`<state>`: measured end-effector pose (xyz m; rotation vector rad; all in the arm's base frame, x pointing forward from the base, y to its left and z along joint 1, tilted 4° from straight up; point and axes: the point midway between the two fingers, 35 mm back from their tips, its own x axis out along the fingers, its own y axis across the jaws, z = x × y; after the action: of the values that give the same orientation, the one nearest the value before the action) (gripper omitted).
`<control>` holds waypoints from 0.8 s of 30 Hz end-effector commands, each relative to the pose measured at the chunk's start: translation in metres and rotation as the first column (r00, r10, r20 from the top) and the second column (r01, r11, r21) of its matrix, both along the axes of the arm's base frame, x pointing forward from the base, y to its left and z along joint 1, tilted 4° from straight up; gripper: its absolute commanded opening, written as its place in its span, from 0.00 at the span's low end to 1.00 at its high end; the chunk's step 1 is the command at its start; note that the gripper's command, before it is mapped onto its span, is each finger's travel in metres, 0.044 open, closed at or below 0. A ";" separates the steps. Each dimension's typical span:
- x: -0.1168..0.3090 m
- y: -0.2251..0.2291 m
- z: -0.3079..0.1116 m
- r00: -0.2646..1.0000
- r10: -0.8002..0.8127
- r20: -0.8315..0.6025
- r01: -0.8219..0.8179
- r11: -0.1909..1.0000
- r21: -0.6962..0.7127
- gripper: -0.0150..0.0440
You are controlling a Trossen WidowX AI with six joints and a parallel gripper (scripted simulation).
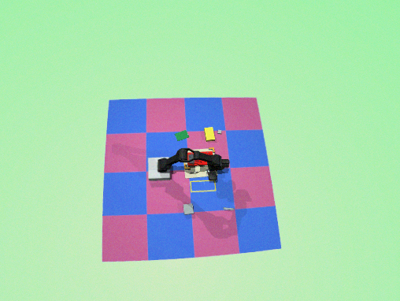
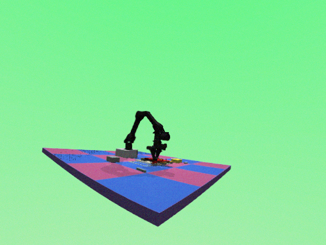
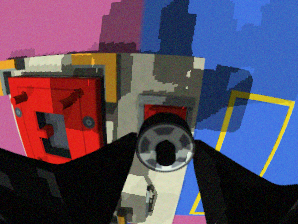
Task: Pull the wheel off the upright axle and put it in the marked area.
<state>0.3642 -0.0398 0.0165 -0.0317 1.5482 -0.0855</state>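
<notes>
The wheel (image 3: 149, 138), a small dark-tyred disc with a grey face and a black centre, is between the fingertips in the wrist view. My gripper (image 2: 154, 159) (image 3: 165, 142) is shut on it from both sides, low over the cream board (image 3: 195, 75). The axle is not plain to see; whether the wheel still sits around it I cannot tell. A red square part (image 3: 165, 109) shows just behind the wheel. The marked area, a yellow outline (image 1: 203, 191) (image 3: 262, 97), lies on the table beside the board. The arm hides the wheel in the top view.
A red plate with pegs (image 3: 30, 130) stands on the board beside the wheel. A yellow block (image 1: 209, 134) (image 2: 176, 160), a green flat piece (image 1: 181, 135) and a small grey cube (image 1: 220, 131) lie beyond. A grey block (image 1: 188, 209) (image 2: 113, 159) and thin grey bar (image 1: 228, 209) (image 2: 141, 170) lie past the outline.
</notes>
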 end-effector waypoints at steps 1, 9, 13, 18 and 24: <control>0.001 0.001 0.007 1.000 0.001 0.008 -0.001 1.000 -0.001 0.25; 0.001 0.001 0.010 1.000 0.002 0.008 -0.002 1.000 -0.002 0.25; 0.001 0.001 0.011 1.000 0.002 0.008 -0.002 1.000 -0.002 0.25; 0.001 0.001 0.013 1.000 0.002 0.008 -0.002 1.000 -0.002 0.25; 0.001 0.001 0.015 1.000 0.002 0.008 -0.002 1.000 -0.002 0.25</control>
<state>0.3650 -0.0399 0.0191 -0.0317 1.5501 -0.0854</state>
